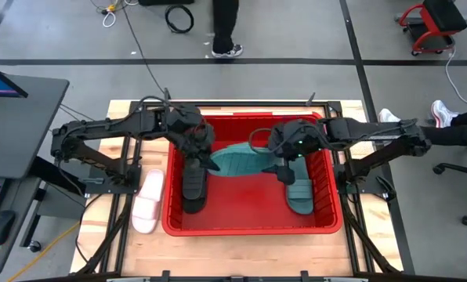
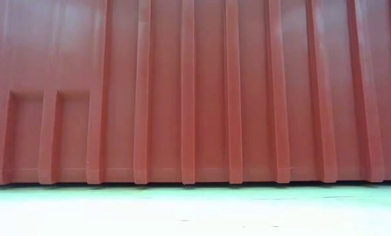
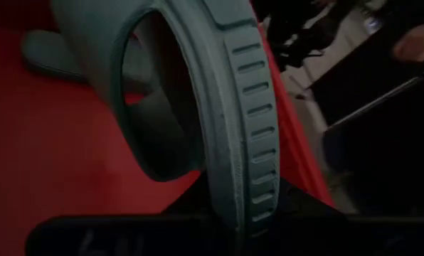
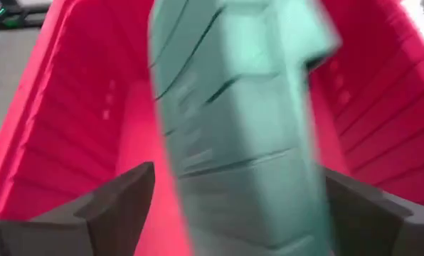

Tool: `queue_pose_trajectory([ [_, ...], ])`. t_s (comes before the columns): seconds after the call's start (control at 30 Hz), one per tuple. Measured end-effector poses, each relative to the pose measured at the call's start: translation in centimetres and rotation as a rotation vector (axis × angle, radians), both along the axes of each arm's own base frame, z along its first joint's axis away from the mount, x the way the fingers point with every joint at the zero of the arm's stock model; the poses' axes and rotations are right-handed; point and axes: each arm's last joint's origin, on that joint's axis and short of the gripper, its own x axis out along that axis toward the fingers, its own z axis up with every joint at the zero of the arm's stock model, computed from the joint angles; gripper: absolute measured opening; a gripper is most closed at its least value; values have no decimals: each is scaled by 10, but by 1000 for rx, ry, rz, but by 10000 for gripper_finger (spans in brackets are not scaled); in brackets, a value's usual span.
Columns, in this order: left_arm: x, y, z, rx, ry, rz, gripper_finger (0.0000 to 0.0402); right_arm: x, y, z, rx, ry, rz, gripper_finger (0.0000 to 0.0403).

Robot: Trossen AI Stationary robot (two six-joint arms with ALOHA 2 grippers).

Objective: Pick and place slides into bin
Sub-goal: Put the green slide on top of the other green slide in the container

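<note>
The red bin (image 1: 174, 223) stands mid-table, and its ribbed wall (image 2: 195, 98) fills the low view. My left gripper (image 1: 210, 159) is inside the bin at its left, shut on a teal slide (image 1: 240, 160) that also shows in the left wrist view (image 3: 226, 107). A black slide (image 1: 193, 188) lies on the bin floor under the left arm. My right gripper (image 1: 284, 171) is open over the bin's right part, and the teal slide my left gripper holds is between its fingers, showing blurred in the right wrist view (image 4: 247, 142); a second teal slide lies on the floor below. A white slide (image 1: 147, 202) lies on the table left of the bin. My left gripper (image 3: 233, 231) pinches the teal slide by the ribbed side edge of its sole (image 3: 251, 185) between its two fingers. The fingers come from the table's left, across the edge. The slide stands on edge, its strap opening turned sideways, above the bin floor.
The bin takes up most of the table's middle; its walls (image 4: 70, 107) rise on both sides of the right gripper. A person's legs (image 1: 226, 31) stand beyond the far edge, and another person sits at the right (image 1: 453, 117). A desk with a monitor (image 1: 6, 86) is at the left.
</note>
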Motion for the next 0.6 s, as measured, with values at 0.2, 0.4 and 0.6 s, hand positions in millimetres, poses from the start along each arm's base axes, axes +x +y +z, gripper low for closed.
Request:
queue_pose_trajectory([
  [0.2,1,-6,-1,66,-10,-3,42,6,1,-7,96,41,1,295],
  [0.4,1,-9,-3,182,-18,8,73,6,2,-6,209,53,-95,145],
  [0.6,-6,1,-1,200,-3,55,153,5,14,-7,256,43,-292,66],
])
